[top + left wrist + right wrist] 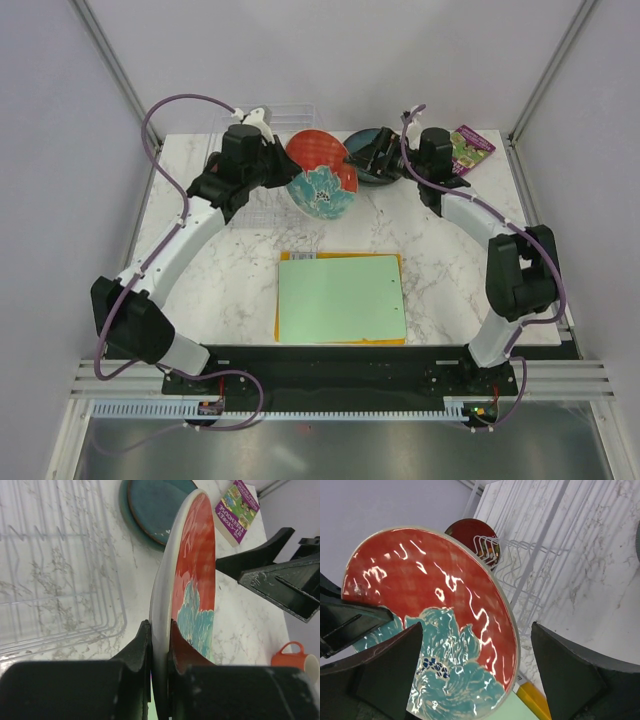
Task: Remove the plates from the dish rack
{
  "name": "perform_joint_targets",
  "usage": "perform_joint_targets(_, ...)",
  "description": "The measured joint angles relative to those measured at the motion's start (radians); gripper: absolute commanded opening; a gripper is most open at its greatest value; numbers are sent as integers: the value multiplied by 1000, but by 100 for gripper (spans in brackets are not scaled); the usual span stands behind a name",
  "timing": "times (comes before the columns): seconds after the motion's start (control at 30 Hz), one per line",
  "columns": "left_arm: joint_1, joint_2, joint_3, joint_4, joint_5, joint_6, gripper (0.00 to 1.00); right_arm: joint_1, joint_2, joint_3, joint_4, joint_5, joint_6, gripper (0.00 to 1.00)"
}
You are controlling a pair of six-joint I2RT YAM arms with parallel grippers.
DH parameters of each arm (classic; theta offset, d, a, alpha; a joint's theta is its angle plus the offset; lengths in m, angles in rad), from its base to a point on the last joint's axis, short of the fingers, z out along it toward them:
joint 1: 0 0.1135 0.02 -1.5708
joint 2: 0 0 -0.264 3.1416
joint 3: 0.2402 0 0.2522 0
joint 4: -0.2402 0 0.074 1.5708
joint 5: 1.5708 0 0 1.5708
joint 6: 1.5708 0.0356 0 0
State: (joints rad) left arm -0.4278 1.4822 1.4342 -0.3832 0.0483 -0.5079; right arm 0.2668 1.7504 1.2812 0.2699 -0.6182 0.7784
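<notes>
Green board (340, 298) atop orange board (345, 255); purple book (470, 146) far right; orange mug (295, 659).

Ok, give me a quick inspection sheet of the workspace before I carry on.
Surface: white marble table, no spills seen.
Job's things: red-and-teal plate held on edge beside the clear dish rack; small dark red plate upright at its dividers; dark teal plate stacked on grey-green plate on the table.
Clutter: purple book, orange-red mug, green-on-orange boards.
Claws: left claw shut on the red-and-teal plate's rim; right claw open, holding nothing.
Cables: purple cables loop off both arms.
Surroundings: white walls, metal frame posts.
</notes>
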Motion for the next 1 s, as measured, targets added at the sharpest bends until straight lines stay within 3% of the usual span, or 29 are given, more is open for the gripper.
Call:
perform_joint_targets(0.2, 0, -1, -48, 83, 70, -52, 2, 6, 34, -31, 87, -37, 67, 95)
perform_joint_targets(0.27, 0, -3, -55, 113, 82, -62, 2, 6, 37, -36, 88, -37, 68, 87)
perform_joint_targets(0.3, 0, -4, -58, 123, 87, -65, 2, 6, 37, -39, 88, -37, 67, 78)
perform_joint_targets(0.37, 0, -11, -65, 140, 93, -68, 2, 6, 37, -40, 90, -41, 64, 43)
perform_joint_targets(0.43, 0, -16, -67, 146, 94, -68, 2, 6, 37, -43, 114, -59, 77, 0)
perform_joint_targets(0.6, 45, -40, -84, 183, 173, -170, 5, -34, 37, -63, 270, -174, 205, 0)
perform_joint_targets(0.67, 47, -50, -90, 208, 182, -175, 23, -39, 39, -71, 351, -190, 262, 0)
perform_joint_targets(0.7, 50, -53, -97, 222, 184, -177, 43, -40, 40, -75, 380, -193, 281, 0)
perform_joint_targets(0.8, 59, -46, -112, 257, 169, -166, 78, -33, 42, -75, 404, -187, 284, 0)
perform_joint_targets(0.87, 66, -29, -113, 276, 154, -146, 86, -19, 43, -72, 352, -163, 227, 0)
perform_joint_targets(1.0, 76, -3, -113, 261, 58, -87, 91, -22, 45, -61, 197, -130, 139, 0)
